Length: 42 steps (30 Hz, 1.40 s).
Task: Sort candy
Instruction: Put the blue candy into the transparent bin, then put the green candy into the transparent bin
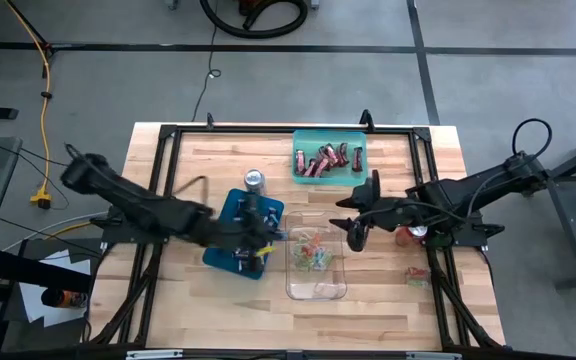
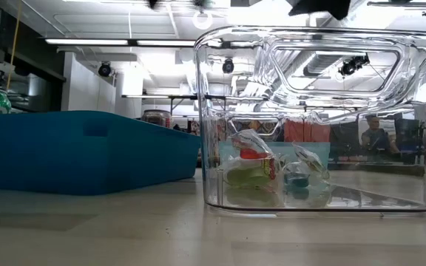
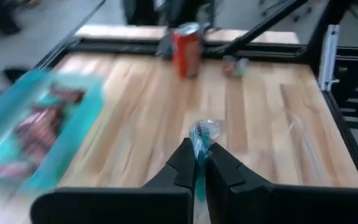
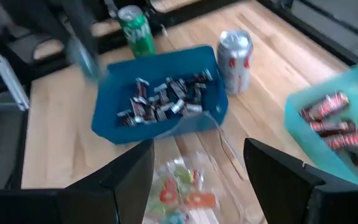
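Observation:
My left gripper [image 3: 199, 155] is shut on a small candy in a clear, bluish wrapper [image 3: 204, 132]. It hangs over the blue bin's [image 1: 230, 232] right side [image 1: 271, 237]. That bin holds dark mini bars [image 4: 163, 99]. A clear container [image 1: 318, 290] beside it holds green-and-red pieces [image 4: 179, 190]. My right gripper [image 4: 204, 165] stands open above the container's far right corner [image 1: 354, 218], with nothing between its fingers. Dark red bars [image 1: 326, 160] lie in a teal tray [image 1: 360, 138] at the far edge. My left gripper pinches the wrapped candy by its near end [image 3: 198, 147] between the two fingertips. The rest of the wrapper sticks out past the tips. The fingers come from the table's left, slanting down. The candy is lifted clear of bin and table.
A silver can [image 1: 255, 180] stands behind the blue bin, a green can [image 4: 133, 23] on the bin's left side, and a red can [image 3: 187, 48] under the right arm. Loose candy [image 1: 415, 276] lies near the right edge. A black frame [image 1: 168, 132] rims the table.

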{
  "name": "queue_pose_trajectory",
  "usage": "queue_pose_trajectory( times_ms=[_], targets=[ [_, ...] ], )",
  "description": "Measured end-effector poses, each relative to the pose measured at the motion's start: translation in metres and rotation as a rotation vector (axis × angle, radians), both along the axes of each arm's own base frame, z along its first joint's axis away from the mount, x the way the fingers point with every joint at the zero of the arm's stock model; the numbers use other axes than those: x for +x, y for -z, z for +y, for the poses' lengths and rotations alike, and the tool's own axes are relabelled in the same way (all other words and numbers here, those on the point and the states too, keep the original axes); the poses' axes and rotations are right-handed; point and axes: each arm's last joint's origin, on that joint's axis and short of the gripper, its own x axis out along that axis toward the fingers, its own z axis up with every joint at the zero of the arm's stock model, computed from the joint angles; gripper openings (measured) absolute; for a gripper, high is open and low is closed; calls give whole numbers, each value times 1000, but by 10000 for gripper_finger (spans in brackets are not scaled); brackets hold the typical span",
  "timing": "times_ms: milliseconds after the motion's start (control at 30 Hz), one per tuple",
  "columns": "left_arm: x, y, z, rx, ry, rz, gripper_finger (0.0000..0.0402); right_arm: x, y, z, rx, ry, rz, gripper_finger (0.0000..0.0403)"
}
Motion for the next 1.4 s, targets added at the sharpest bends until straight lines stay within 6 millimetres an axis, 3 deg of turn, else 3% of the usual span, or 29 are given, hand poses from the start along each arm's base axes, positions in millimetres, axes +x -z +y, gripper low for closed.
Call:
queue_pose_trajectory(
  times_ms=[167, 300, 433, 633, 833, 1133, 1267, 1400],
  targets=[
    [58, 26, 10, -9, 63, -114, 0, -8, -16, -3, 3, -17, -97, 243],
    [88, 40, 16, -40, 19, -91, 0, -21, -28, -7, 27, -13, -153, 243],
    [112, 53, 14, -89, 94, -55, 0, -30, -35, -11, 36, -8, -191, 243],
    [130, 83, 14, -176, 94, 82, 13, -30, -35, -11, 26, 7, -186, 243],
    [131, 96, 18, -231, 70, 171, 79, -28, -33, -10, 24, 7, -175, 243],
    [119, 59, 29, -341, 105, 128, 189, -28, -32, -10, 55, -9, -165, 243],
    [88, 13, 41, -389, 176, 127, 200, -32, -24, -6, 239, -94, -57, 243],
    [45, -41, 37, -256, 223, -46, 193, -45, -5, 2, 390, -92, 200, 243]
  ],
)
